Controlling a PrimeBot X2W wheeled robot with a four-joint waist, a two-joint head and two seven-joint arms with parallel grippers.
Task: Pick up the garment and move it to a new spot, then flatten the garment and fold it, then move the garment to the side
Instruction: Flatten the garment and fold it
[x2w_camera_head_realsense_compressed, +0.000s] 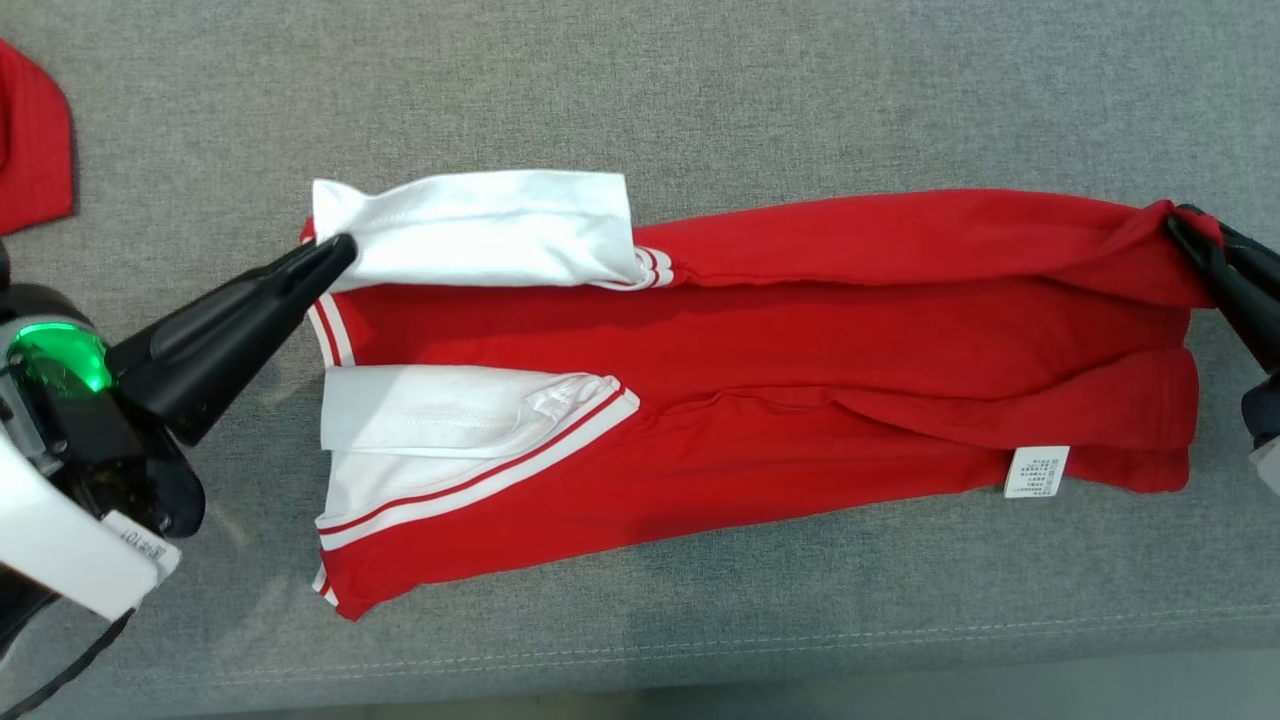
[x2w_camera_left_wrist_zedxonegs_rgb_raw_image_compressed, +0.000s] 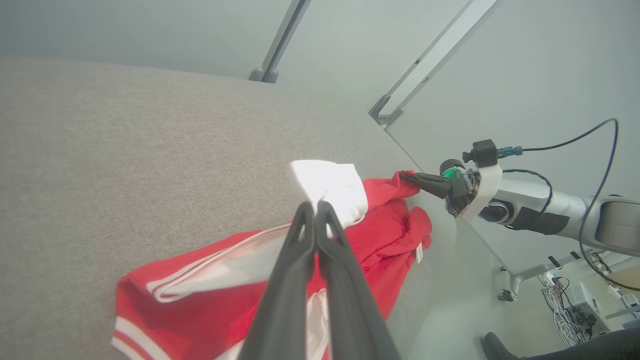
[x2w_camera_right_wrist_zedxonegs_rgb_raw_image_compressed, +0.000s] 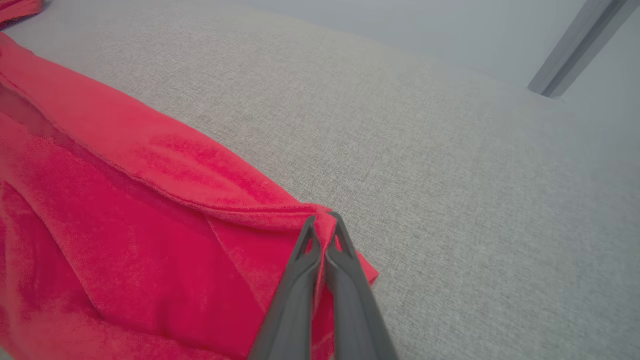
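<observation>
The garment (x2w_camera_head_realsense_compressed: 800, 350) is a red shirt with white sleeves and white-striped trim, folded into a long strip across the grey cloth surface, a white label near its right end. My left gripper (x2w_camera_head_realsense_compressed: 340, 250) is shut on the far white sleeve at the strip's left end; in the left wrist view the shut left gripper (x2w_camera_left_wrist_zedxonegs_rgb_raw_image_compressed: 316, 204) pinches that white sleeve (x2w_camera_left_wrist_zedxonegs_rgb_raw_image_compressed: 330, 187). My right gripper (x2w_camera_head_realsense_compressed: 1180, 222) is shut on the red far corner at the right end. The right wrist view has the right gripper (x2w_camera_right_wrist_zedxonegs_rgb_raw_image_compressed: 322, 220) pinching a fold of the garment (x2w_camera_right_wrist_zedxonegs_rgb_raw_image_compressed: 125, 210).
Another red cloth (x2w_camera_head_realsense_compressed: 30, 140) lies at the far left edge of the grey surface (x2w_camera_head_realsense_compressed: 700, 90). The surface's front seam (x2w_camera_head_realsense_compressed: 700, 645) runs near the bottom of the head view. A metal frame (x2w_camera_left_wrist_zedxonegs_rgb_raw_image_compressed: 425, 60) and cables stand beyond the right side.
</observation>
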